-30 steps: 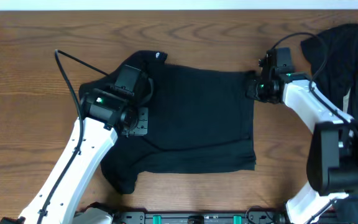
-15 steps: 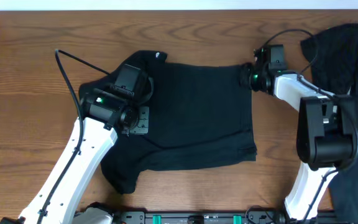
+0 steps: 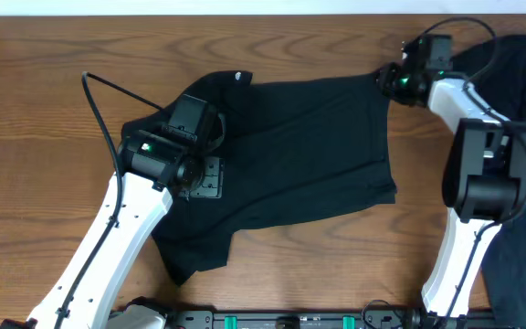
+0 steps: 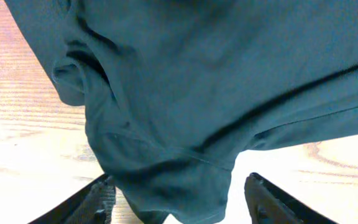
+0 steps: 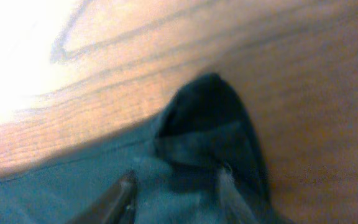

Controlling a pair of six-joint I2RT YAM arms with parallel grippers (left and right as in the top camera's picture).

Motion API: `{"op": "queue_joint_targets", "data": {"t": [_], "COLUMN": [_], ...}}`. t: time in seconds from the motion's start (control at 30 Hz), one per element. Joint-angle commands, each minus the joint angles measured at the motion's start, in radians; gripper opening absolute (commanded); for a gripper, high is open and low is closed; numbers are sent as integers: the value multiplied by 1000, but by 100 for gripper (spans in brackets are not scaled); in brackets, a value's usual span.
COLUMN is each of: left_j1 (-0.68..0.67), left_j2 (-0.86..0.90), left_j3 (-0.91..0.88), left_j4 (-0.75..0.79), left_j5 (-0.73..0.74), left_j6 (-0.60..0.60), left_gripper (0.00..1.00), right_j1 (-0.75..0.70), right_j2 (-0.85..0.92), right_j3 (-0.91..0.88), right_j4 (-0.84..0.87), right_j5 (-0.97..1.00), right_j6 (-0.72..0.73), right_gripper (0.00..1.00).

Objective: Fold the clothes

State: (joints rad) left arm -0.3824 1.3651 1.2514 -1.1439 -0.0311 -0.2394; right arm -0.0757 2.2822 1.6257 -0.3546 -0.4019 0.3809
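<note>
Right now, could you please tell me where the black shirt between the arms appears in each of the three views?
Overhead: shirt spread across the picture's middle.
Left wrist: shirt fills the top and centre, a fold hanging toward the bottom edge.
Right wrist: shirt along the bottom, one corner rising to the centre.
Shared landmark: the table, its wood grain visible beside the shirt in all three.

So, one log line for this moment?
clothes: spread out, unfolded | left gripper: open over it | right gripper: open at its corner

Clothes black, tiny white logo at upper-left edge. Table brown w/ darker wood grain. Left arm & right arm white w/ black joints.
</note>
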Motion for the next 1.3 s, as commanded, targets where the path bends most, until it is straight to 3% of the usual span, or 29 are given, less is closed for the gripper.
{"op": "queue_joint_targets", "data": {"t": [0.0, 0.1, 0.17, 0.3, 0.47, 0.7, 0.87, 1.03, 1.1, 1.27], "left_j1": [1, 1, 1, 21, 102, 163, 183, 204, 209, 223], "left_j2": [-2, 0, 9, 88, 266, 483, 628, 753, 788, 840], "left_j3": [3, 3, 1, 1, 1, 1, 2, 11, 11, 11], "left_j4": [5, 76, 158, 317, 539, 919, 1106, 1121, 1104, 1167], "left_j5": [-6, -10, -10, -10, -1, 153, 158, 193, 223, 176], "left_j6": [3, 6, 42, 148, 195, 228, 228, 228, 228, 254], "left_gripper": [71, 69, 51, 41, 20, 19, 19, 19, 14, 12], "right_j1": [-47, -61, -60, -40, 7, 87, 146, 206, 222, 249], "right_j2": [-69, -157, -217, -327, -444, -548, -556, -556, -556, -556], "right_j3": [52, 56, 56, 56, 56, 56, 55, 52, 52, 52], "right_j4": [-106, -227, -320, -476, -602, -738, -815, -841, -835, -799], "right_j5": [-64, -109, -116, -114, -126, -101, -89, -14, -12, -13], "right_j6": [-130, -167, -198, -233, -233, -233, -234, -233, -233, -211], "right_gripper": [53, 54, 51, 43, 35, 33, 30, 27, 27, 27]}}
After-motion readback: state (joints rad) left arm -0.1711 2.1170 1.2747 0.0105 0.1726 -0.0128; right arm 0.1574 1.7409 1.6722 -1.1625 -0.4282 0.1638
